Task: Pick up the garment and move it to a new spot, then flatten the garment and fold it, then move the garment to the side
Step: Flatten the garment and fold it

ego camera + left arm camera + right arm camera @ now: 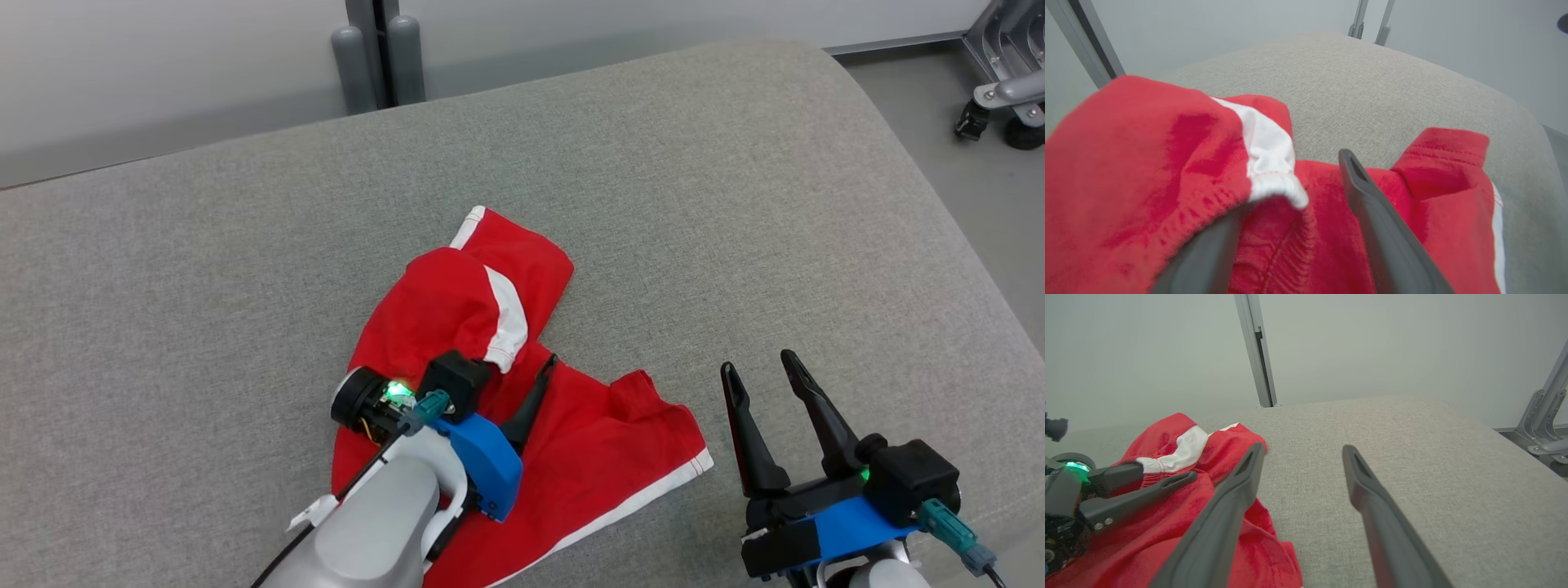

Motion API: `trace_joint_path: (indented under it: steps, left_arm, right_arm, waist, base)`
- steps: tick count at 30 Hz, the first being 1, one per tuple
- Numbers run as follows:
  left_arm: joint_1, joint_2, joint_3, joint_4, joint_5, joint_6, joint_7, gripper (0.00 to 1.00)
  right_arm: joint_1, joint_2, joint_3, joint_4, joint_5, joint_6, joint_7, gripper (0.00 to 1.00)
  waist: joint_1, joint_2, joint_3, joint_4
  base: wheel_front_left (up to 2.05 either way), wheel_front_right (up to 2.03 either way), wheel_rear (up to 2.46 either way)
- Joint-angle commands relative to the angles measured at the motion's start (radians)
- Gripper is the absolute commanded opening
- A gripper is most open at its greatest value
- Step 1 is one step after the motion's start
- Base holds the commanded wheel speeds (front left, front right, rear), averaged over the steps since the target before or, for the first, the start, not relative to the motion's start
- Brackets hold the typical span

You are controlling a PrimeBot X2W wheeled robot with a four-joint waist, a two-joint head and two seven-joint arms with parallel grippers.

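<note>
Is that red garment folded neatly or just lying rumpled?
Rumpled: the red garment lies bunched on the grey cushion, one part flopped over itself.

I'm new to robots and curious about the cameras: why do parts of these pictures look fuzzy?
Head view: evenly lit and sharp. Left wrist view: the crumpled red cloth garment with white trim lies too close, so it blurs. Right wrist view: the right gripper blurs near the lens, the grey fabric surface is crisp.
</note>
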Motion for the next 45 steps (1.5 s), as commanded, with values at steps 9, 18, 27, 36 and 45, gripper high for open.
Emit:
trace_joint_path:
  steps: [9, 18, 27, 36, 45]
  left_arm:
    - [-0.068, 0.000, 0.042, 0.000, -0.025, 0.004, -0.003, 0.00]
    - [-0.045, 0.053, 0.155, -0.090, 0.015, 0.016, -0.003, 0.00]
    - [0.038, 0.190, 0.344, -0.125, 0.008, 0.037, -0.003, 0.00]
    - [0.107, 0.222, 0.437, -0.066, 0.019, 0.053, -0.003, 0.04]
    - [0.165, 0.166, 0.476, -0.087, 0.047, 0.031, -0.003, 1.00]
  right_arm:
    - [0.002, -0.001, -0.020, -0.012, 0.018, 0.000, -0.001, 1.00]
    - [0.015, -0.001, -0.035, -0.012, 0.015, 0.000, -0.001, 1.00]
    - [0.017, -0.002, -0.035, 0.001, 0.015, 0.000, -0.001, 1.00]
    - [0.020, -0.002, -0.038, 0.010, 0.017, 0.000, -0.001, 1.00]
    - [0.030, -0.002, -0.039, 0.022, 0.012, 0.000, -0.001, 1.00]
  waist:
    - [-0.0001, -0.0002, 0.011, 0.007]
    - [-0.0001, -0.0002, -0.020, 0.082]
    - [-0.0001, -0.0002, -0.040, 0.118]
    - [-0.0001, -0.0002, -0.043, 0.120]
    - [-0.0001, -0.0002, -0.076, 0.171]
  base:
    - [0.00, 0.00, 0.00]
    - [0.00, 0.00, 0.00]
    - [0.00, 0.00, 0.00]
    - [0.00, 0.00, 0.00]
    - [0.00, 0.00, 0.00]
